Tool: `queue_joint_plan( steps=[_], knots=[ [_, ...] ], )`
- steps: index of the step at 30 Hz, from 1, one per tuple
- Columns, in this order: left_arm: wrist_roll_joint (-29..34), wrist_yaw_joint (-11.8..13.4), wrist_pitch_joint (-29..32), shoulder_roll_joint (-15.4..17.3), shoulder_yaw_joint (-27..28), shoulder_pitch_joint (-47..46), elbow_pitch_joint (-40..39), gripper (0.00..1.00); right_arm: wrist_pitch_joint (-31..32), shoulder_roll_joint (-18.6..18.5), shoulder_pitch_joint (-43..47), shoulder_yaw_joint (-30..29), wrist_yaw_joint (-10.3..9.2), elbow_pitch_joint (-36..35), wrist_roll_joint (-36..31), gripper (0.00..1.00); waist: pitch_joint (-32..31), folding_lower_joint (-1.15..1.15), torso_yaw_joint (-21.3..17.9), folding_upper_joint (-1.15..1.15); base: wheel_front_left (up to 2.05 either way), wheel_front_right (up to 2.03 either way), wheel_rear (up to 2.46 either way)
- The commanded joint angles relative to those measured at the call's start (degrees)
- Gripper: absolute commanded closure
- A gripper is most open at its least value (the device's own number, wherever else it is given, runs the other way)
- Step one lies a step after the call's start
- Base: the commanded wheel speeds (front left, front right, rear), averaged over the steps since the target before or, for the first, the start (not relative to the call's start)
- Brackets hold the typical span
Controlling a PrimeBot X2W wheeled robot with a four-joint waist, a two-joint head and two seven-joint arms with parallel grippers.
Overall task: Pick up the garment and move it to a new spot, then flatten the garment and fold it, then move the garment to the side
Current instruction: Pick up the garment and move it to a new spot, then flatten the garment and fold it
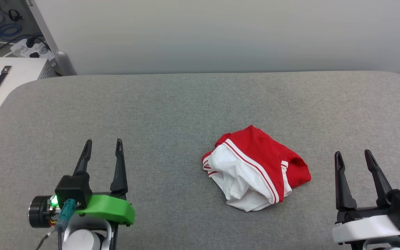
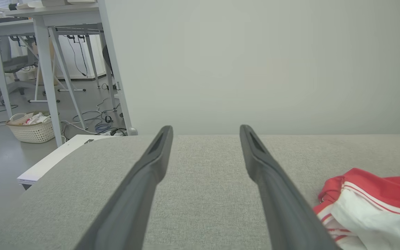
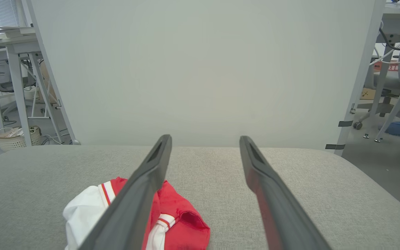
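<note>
Both spread, the left tool [image 1: 103, 141] and right tool [image 1: 352, 152] could pinch several layers of the crumpled garment [image 1: 255, 173], lifting it bunched.

Head camera looks down; wrist cameras skim low, perhaps level, sharing the garment [image 1: 255, 163].

The garment [image 1: 260, 156] is red, with white parts and thin red-and-white stripes. The table [image 1: 172, 114] is plain grey. The left gripper [image 1: 103, 141] has black fingers and a green base; the right gripper [image 1: 352, 152] has a white base.
</note>
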Motion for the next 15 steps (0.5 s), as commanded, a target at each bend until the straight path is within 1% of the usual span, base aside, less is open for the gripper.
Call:
queue_joint_plan(
  steps=[1, 7, 12, 15],
  knots=[
    [1.8, -1.3, -0.3, -1.4, 1.8, 2.1, 0.1, 0.0, -0.5, 0.0, 0.9, -0.1, 0.11, 0.4, -0.4, 0.0, -0.4, 0.0, -0.2, 0.0, 0.0, 0.0, 0.0],
    [7.6, -6.3, -0.3, -7.0, 9.2, 7.6, -0.1, 0.0, -0.5, 0.0, 2.3, -0.3, 0.11, 1.2, -0.3, 0.0, -1.1, 0.0, -0.7, 0.0, 0.0, 0.0, 0.0],
    [11.3, -9.8, -0.3, -10.7, 13.4, 10.1, 0.1, 0.0, -0.5, 0.0, 3.0, -0.3, 0.11, 2.0, -0.3, 0.0, -1.4, 0.0, -0.8, 0.0, 0.0, 0.0, 0.0],
    [12.9, -11.7, -0.3, -12.2, 15.0, 10.8, 0.4, 0.0, -0.5, 0.0, 3.3, -0.2, 0.11, 2.3, -0.3, 0.0, -1.5, 0.0, -0.7, 0.0, 0.0, 0.0, 0.0]
  ],
)
